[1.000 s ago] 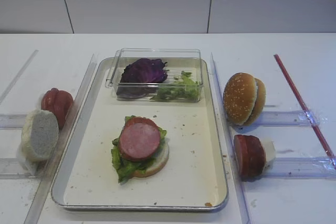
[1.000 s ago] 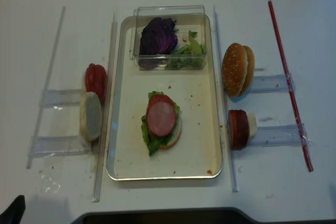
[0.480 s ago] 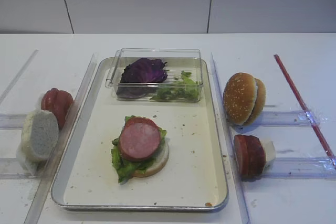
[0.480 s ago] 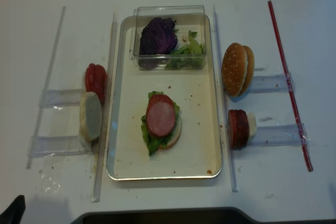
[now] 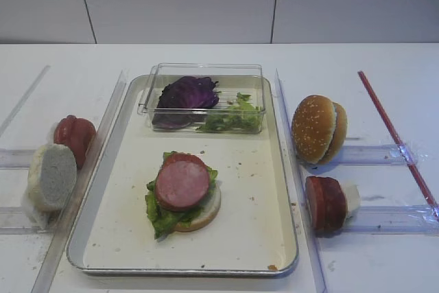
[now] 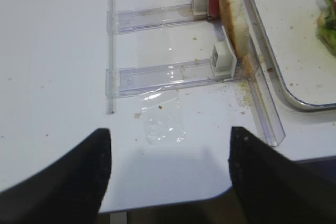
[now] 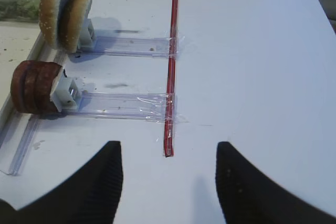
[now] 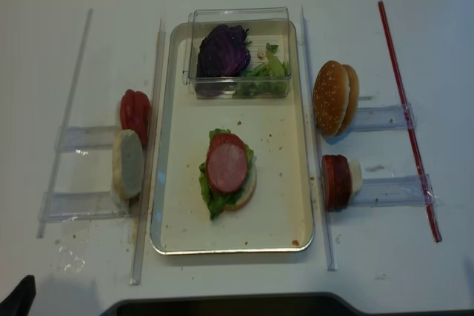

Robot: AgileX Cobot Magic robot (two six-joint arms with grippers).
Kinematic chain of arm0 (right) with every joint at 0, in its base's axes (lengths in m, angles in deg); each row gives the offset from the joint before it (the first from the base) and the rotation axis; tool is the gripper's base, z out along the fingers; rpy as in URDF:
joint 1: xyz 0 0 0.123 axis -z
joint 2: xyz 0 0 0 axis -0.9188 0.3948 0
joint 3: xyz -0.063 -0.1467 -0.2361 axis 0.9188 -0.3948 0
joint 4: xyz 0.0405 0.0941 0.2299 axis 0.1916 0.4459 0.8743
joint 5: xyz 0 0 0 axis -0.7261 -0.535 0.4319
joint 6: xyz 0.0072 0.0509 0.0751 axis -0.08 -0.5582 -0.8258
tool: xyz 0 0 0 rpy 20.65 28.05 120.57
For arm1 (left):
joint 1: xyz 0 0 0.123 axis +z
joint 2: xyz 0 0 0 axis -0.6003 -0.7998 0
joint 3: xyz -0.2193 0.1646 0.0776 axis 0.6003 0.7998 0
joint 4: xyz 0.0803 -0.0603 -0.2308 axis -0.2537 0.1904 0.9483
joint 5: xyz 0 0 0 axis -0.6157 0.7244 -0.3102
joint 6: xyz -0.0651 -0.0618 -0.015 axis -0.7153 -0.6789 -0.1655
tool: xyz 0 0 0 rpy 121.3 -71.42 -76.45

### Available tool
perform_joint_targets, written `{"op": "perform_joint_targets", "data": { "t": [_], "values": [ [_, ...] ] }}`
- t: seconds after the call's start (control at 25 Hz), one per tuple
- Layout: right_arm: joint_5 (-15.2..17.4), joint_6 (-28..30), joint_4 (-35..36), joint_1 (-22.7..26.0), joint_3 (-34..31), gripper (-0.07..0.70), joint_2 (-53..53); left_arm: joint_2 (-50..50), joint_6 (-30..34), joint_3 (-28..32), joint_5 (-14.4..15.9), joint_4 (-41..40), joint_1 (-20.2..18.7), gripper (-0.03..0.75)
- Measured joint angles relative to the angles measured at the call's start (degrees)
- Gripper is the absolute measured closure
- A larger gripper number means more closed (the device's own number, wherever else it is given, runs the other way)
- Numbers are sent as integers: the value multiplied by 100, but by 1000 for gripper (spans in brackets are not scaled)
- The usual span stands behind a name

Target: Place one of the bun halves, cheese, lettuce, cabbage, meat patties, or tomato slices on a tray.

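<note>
The silvery tray point(image 5: 288, 238) holds a pale bun half under lettuce point(image 5: 159, 216) with one meat patty point(image 5: 182, 185) on top. Cabbage point(image 5: 188, 92) and more lettuce point(image 5: 233, 118) lie in a clear box at the tray's far end. To the right, sesame bun halves point(image 5: 317, 128) and meat patties point(image 5: 326, 203) stand on edge. On the left are tomato slices point(image 5: 74, 135) and a pale bun half point(image 5: 51, 176). No cheese shows. My right gripper point(image 7: 168, 145) hangs open over bare table, near the patties point(image 7: 34, 86). My left gripper point(image 6: 169, 132) is open above the table's front edge, empty.
Clear plastic rails point(image 5: 374, 154) and long strips point(image 5: 110, 111) flank the tray. A red strip point(image 7: 171, 51) runs across the rail ends on the right. Crumbs and a clear scrap point(image 6: 163, 127) lie near the left rails. The table's front edge point(image 6: 173, 203) is close under the left gripper.
</note>
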Motion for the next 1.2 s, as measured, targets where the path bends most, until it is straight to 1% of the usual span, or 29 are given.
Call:
{"op": "perform_joint_targets", "data": {
  "t": [1.2],
  "values": [
    [0,0,0,0,-3,211,0,0,0,0,0,0,0,276]
  ]
}}
